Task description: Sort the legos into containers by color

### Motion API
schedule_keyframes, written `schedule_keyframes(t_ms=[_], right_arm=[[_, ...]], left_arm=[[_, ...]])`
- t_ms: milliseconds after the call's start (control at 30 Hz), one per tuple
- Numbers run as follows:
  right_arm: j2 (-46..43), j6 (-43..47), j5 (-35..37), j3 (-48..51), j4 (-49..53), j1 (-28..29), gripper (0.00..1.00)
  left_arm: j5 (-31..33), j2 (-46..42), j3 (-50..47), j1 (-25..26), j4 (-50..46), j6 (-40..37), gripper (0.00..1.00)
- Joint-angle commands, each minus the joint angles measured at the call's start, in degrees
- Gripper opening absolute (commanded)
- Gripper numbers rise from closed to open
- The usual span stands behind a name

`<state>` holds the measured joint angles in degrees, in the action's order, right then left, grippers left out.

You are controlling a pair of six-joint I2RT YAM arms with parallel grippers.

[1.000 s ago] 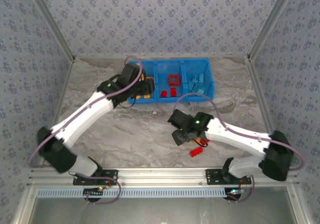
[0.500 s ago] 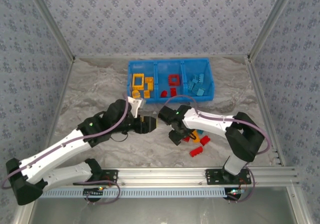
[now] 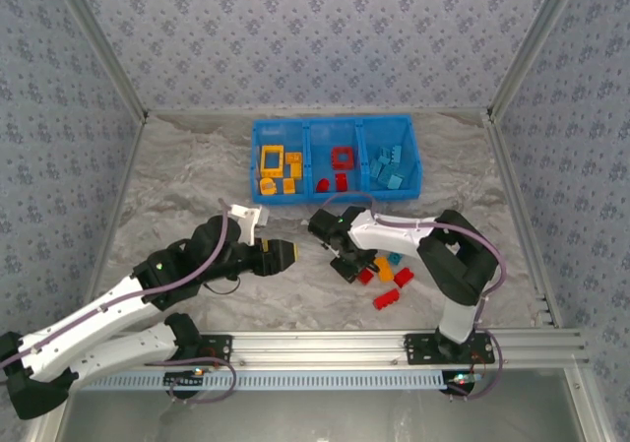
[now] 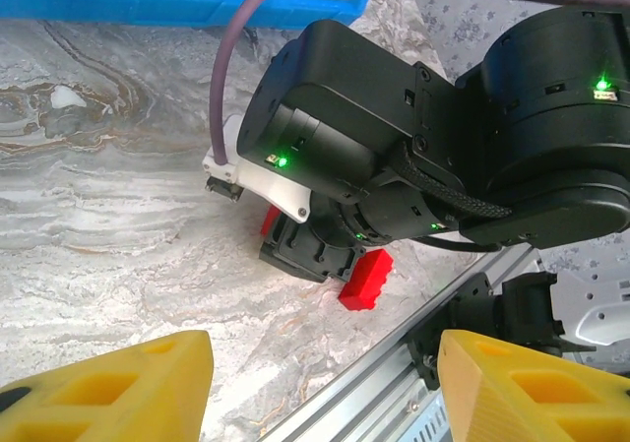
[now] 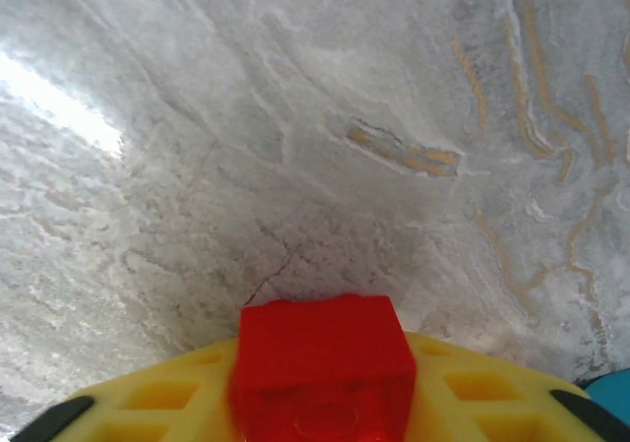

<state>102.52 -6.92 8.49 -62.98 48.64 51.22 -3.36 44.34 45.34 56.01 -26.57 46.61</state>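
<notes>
Standing at the near rail (image 3: pixel 325 342), I see the left gripper (image 3: pixel 281 253) well above the marbled table (image 3: pixel 177 186), pointing toward the right arm. Its wrist camera shows the yellow fingers (image 4: pixel 108 383) spread wide apart with nothing between them.

Just beside it, to the right, the right gripper (image 3: pixel 346 265) points down at the tabletop, its arm folded back tightly on itself. Its wrist view shows the fingers (image 5: pixel 157 403) closed on a red brick (image 5: pixel 325 358), which sits squarely between them. Whether that brick rests on the table or is just clear of it, I cannot tell.

Around this gripper lie the loose legos. One red piece (image 3: pixel 387 298) lies nearest the rail, a second (image 3: pixel 403 278) a little farther back, and the third (image 3: pixel 365 276) is the one between the gripper's fingers. An orange piece (image 3: pixel 384 264) and a light blue piece (image 3: pixel 395 258) lie close together just behind them.

Farther back, near the rear wall, stands the blue bin (image 3: pixel 335 120). Its left compartment (image 3: pixel 258 161) holds yellow and orange pieces, among them an open frame (image 3: pixel 272 154). The middle compartment (image 3: pixel 313 161) holds red ones, including a red frame (image 3: pixel 341 156). The right compartment (image 3: pixel 415 161) holds light blue bricks (image 3: pixel 389 166).
</notes>
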Motion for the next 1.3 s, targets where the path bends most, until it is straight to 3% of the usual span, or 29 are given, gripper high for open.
schedule_keyframes(t_ms=[0,167,367,500,700,833,1033,1267], right_arm=[[-0.12,0.02,0.31,-1.09,-0.13,-0.44,0.34],[-6.48,-1.83,0.97,-3.31,0.17,-2.71,0.28],[-11.74,-5.29,-4.22,-13.9,-4.62,-12.91,0.28],[-5.86,-8.56,-9.75,-21.05,-11.8,-18.13,0.27],[8.52,-11.63,-12.92,-36.08,-15.38,-21.4,0.27],[17.22,-13.09,-11.29,-44.23,-15.37,-21.45,0.27],[26.23,-16.26,-9.4,-48.35,-19.88,-21.34,0.27],[29.65,-17.72,-8.57,-50.66,-20.38,-21.67,0.29]], left_arm=[[0.89,-0.13,0.62,0.39,0.55,0.22,0.62],[2.05,1.9,2.25,0.5,1.7,-0.29,0.62],[10.32,9.28,8.56,0.68,1.26,-1.18,0.61],[17.84,14.18,12.39,1.11,1.39,-1.07,0.61],[22.85,22.75,19.27,2.83,1.63,-3.53,0.61],[23.7,27.07,22.61,3.98,1.8,-4.89,0.61],[22.97,28.6,23.29,4.37,2.16,-4.68,0.61],[22.38,28.12,22.51,5.51,1.17,-4.19,0.61]])
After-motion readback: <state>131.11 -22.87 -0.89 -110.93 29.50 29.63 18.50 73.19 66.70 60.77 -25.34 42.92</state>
